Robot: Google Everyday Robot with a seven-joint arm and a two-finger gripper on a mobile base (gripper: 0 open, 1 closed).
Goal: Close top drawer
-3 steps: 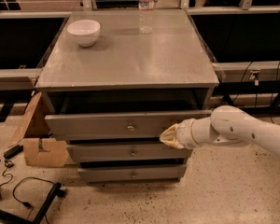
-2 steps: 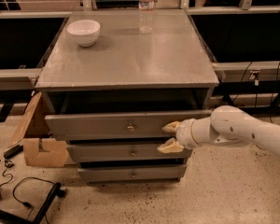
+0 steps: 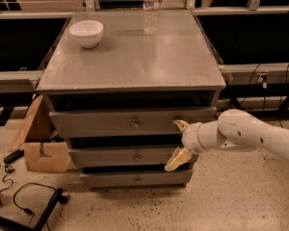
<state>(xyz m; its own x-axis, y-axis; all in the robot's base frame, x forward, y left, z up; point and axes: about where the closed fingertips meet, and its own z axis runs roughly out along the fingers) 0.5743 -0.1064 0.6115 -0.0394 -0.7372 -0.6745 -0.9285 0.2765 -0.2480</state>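
The top drawer (image 3: pixel 106 122) of the grey cabinet stands pulled out a little, with a dark gap above its long front panel. Its small round metal knob (image 3: pixel 134 124) sits at the centre of the panel. My gripper (image 3: pixel 179 141) is in front of the cabinet, at the right end of the drawer fronts. It is open: one tan finger (image 3: pixel 181 125) lies against the right part of the top drawer's front, and the other finger (image 3: pixel 177 159) points down over the middle drawer. It holds nothing.
A white bowl (image 3: pixel 86 32) and a clear water bottle (image 3: pixel 151 3) stand on the cabinet top (image 3: pixel 135 57). Two shorter drawers (image 3: pixel 125 157) sit below the top one. A cardboard box (image 3: pixel 41 148) and cables (image 3: pixel 24 196) lie on the floor at the left.
The gripper's fingers have spread apart from partly open to wide open. The gripper stays at the right part of the drawer fronts; the drawer has moved in a little.
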